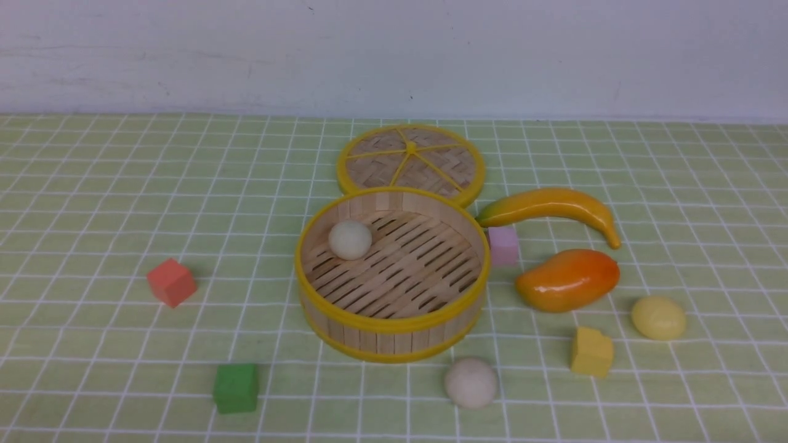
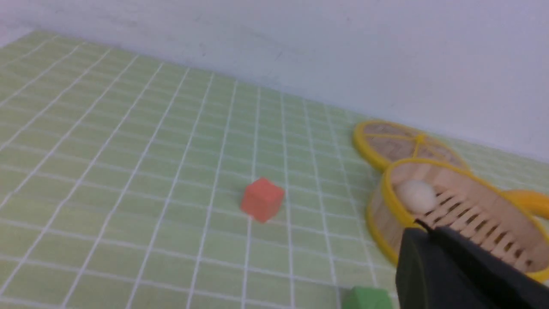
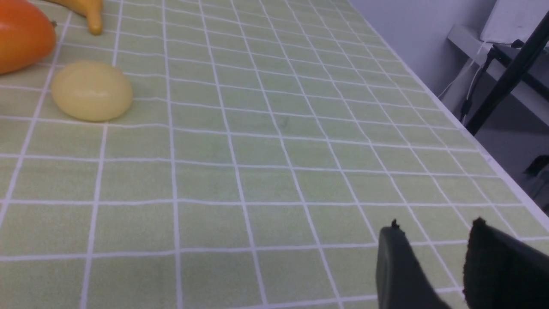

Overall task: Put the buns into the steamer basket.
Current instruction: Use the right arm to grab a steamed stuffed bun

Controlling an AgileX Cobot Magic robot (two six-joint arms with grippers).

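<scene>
Right gripper (image 3: pixel 431 223) parted, empty; left gripper (image 2: pixel 422 225) closed, empty! Pinch loosely, and the smooth yellow bun (image 1: pixel 659 318) could roll!

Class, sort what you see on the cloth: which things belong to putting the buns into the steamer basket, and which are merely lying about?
Job: steamer basket; bun inside; beige bun; pale yellow bun.

Lying about: banana; mango; red, green, pink, yellow cubes.

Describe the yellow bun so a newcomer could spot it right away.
Find the round bamboo steamer basket with yellow rims, then look right past the glossy orange mango. The pale yellow ball-shaped bun lies just beyond; unlike the nearby yellow cube, it is rounded.
</scene>
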